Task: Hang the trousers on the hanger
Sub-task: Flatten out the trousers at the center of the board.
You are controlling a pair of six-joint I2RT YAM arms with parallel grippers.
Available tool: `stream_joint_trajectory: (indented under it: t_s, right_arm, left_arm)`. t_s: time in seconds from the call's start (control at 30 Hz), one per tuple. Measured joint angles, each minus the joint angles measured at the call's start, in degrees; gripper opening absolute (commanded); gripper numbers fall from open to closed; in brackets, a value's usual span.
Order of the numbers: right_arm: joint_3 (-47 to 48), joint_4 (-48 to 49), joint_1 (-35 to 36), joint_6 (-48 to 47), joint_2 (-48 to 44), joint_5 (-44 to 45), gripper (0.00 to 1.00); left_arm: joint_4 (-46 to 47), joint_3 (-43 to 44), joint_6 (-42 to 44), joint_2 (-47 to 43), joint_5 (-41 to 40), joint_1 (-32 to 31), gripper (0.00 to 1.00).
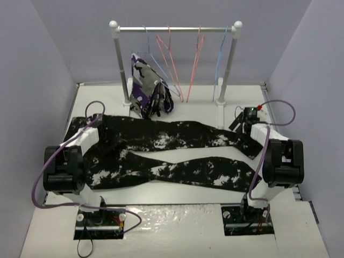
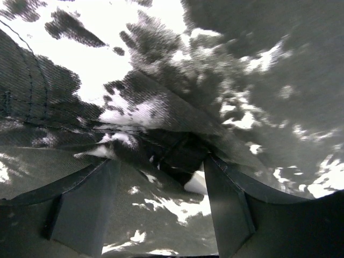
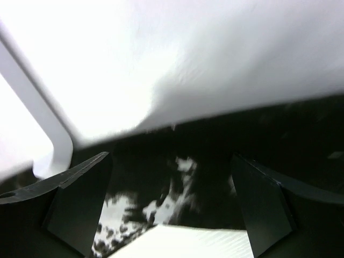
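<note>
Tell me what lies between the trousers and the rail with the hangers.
In the top view, a purple, white and black garment sits there on the left, near the trousers; the rest of the table up to the rail is bare.

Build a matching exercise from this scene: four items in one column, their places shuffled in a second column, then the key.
Items:
1. trousers
2. purple patterned garment
3. pink-red hangers
4. bare light-blue hanger

Places:
A. near the right end of the rail
B. spread flat across the table
C. around the rail's middle
D. at the rail's left end

Pairs: 1-B, 2-D, 3-C, 4-A
</note>
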Motion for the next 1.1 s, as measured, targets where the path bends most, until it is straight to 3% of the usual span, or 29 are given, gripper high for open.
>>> stream_joint_trajectory:
  t_s: [0.17, 0.33, 0.5, 1.1]
  right_arm:
    - [2.21, -1.38, 0.80, -4.28, -3.92, 2.17, 0.86]
    - [-1.44, -5.61, 7.94, -5.92, -11.95, 4.61, 0.86]
    - [-7.02, -10.07, 8.59, -6.50, -15.54, 6.11, 0.86]
    - [-3.34, -14.99, 12.31, -7.46, -2.41, 10.89, 0.84]
  left_arm:
    - [-0.38, 1.56, 2.06, -3.80, 0.34, 0.15, 0.60]
    - [-1.22, 1.35, 6.64, -12.33, 1.66, 0.16, 0.60]
    - [-2.07, -1.93, 10.36, -20.48, 1.50, 0.16, 0.61]
    - [-3.94, -4.76, 16.14, -27.24, -3.02, 0.09, 0.61]
